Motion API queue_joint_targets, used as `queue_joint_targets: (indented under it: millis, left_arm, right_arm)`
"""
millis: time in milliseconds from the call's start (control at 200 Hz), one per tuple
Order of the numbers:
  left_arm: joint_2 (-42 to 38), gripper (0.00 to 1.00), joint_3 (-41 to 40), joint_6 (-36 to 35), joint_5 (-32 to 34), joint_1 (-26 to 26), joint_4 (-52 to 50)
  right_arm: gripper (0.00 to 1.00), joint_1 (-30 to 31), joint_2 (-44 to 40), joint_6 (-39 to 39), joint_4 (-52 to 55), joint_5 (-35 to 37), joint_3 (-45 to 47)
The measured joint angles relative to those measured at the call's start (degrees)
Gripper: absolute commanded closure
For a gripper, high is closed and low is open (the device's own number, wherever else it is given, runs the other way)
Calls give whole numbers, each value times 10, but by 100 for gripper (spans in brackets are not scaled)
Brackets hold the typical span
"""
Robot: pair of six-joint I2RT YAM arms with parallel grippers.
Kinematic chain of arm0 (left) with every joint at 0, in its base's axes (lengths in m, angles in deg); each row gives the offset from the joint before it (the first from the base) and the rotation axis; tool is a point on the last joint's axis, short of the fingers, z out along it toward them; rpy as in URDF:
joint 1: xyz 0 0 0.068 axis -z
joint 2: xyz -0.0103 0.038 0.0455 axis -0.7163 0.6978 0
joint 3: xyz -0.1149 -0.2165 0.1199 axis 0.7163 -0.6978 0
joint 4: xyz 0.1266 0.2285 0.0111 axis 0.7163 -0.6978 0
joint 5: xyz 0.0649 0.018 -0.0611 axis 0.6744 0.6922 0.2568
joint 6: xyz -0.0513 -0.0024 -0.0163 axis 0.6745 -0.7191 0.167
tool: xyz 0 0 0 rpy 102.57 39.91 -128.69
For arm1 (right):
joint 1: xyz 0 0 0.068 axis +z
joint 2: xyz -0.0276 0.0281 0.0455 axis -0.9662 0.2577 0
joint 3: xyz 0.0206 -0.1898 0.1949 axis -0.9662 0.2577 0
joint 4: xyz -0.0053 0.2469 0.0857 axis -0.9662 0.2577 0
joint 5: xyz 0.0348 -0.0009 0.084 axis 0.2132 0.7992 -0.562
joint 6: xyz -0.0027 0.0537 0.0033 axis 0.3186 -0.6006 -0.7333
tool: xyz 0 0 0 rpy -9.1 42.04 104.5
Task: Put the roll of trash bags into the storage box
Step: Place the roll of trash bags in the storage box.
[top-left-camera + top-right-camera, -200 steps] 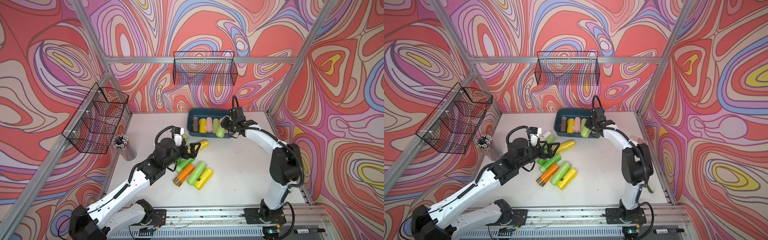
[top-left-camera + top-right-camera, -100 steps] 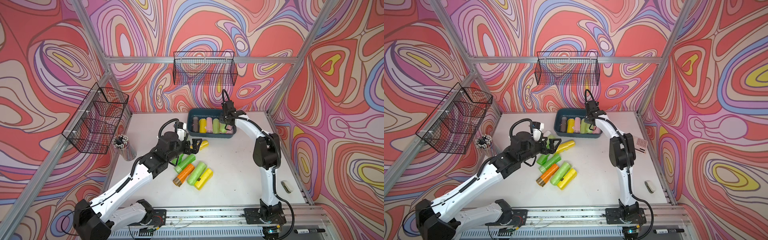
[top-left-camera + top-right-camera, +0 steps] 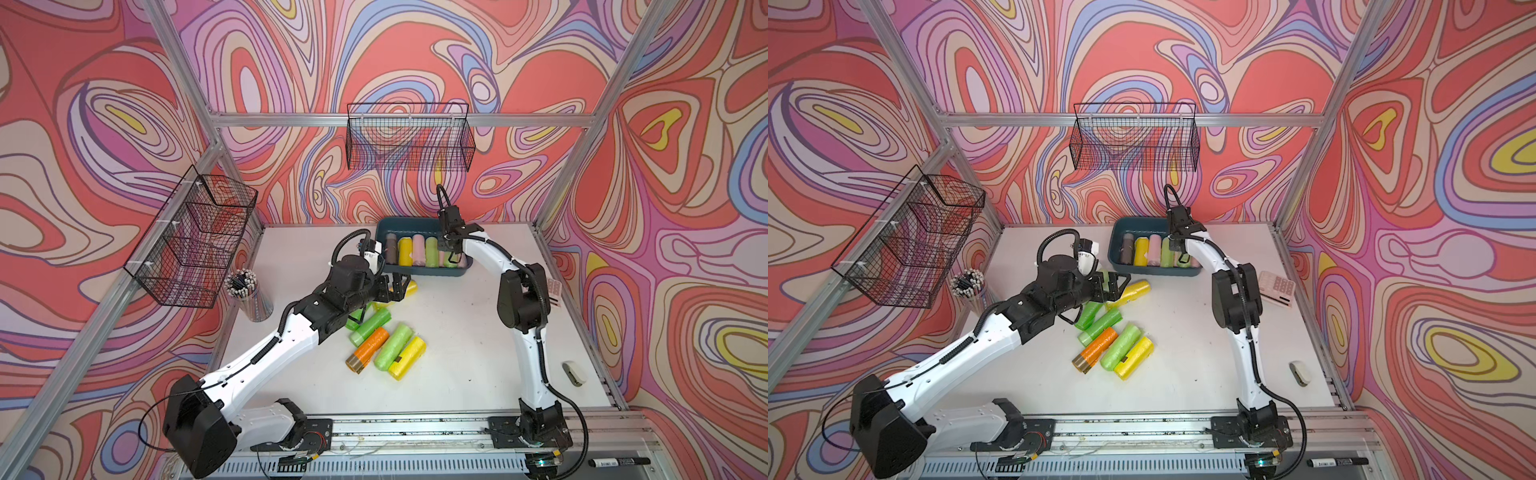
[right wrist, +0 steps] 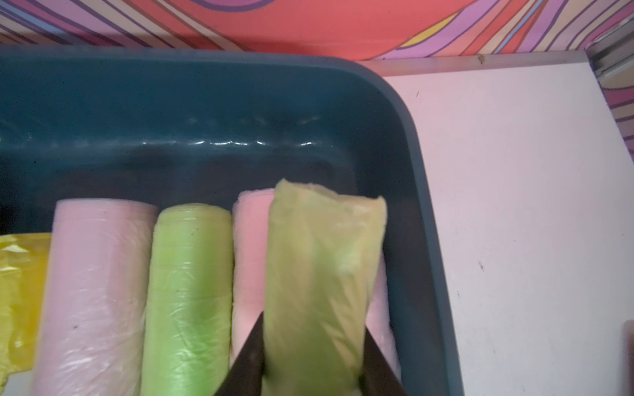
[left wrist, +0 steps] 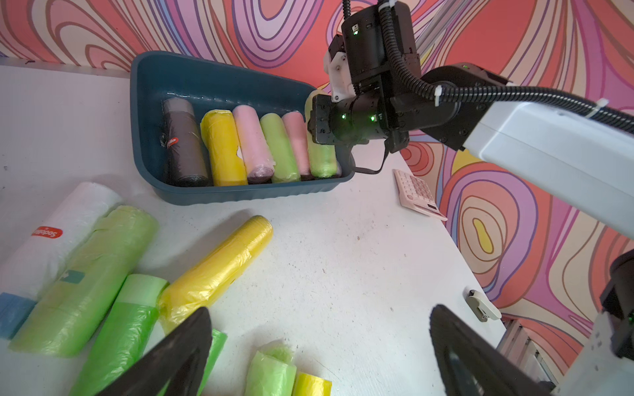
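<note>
The storage box (image 3: 419,272) (image 3: 1154,272) (image 5: 247,195) (image 4: 206,103) is a dark teal tub at the back of the table, with several rolls lying side by side in it. My right gripper (image 4: 314,346) (image 3: 451,249) is shut on a pale green roll of trash bags (image 4: 322,274) (image 5: 322,157) (image 3: 1181,259). It holds the roll over the box's right end, just above a pink roll (image 4: 250,260). My left gripper (image 5: 319,315) (image 3: 397,289) stands open and empty above the table, beside a loose yellow roll (image 5: 219,271) (image 3: 1133,291).
Loose green, orange and yellow rolls (image 3: 374,345) lie mid-table, and a white one (image 5: 61,233) lies by the left arm. A pen cup (image 3: 249,295) stands at the left. Wire baskets (image 3: 409,141) (image 3: 195,241) hang on the walls. A pink calculator (image 3: 1277,286) and a small white object (image 3: 574,372) lie at the right.
The right arm has drawn its elbow in and carried the green roll from the box's front right rim to over its right end. The left gripper has moved towards the box, still open.
</note>
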Motion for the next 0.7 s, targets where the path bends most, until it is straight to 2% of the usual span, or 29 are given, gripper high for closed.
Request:
queue_joint_targets:
  millis: [150, 245, 300, 381, 701]
  left_arm:
    - [9, 0, 12, 2, -2, 0, -4]
    - [13, 0, 21, 1, -2, 0, -12]
    - [15, 0, 27, -1, -2, 0, -19]
    - [17, 0, 35, -4, 0, 0, -28]
    - [5, 0, 43, -24, 26, 0, -65]
  right_arm:
    - [80, 0, 15, 17, -16, 11, -16]
    - [53, 0, 19, 24, -26, 17, -18]
    - [33, 0, 22, 20, -31, 17, -18]
    - [21, -3, 25, 24, -34, 9, -15]
    - [11, -9, -28, 9, -57, -51, 36]
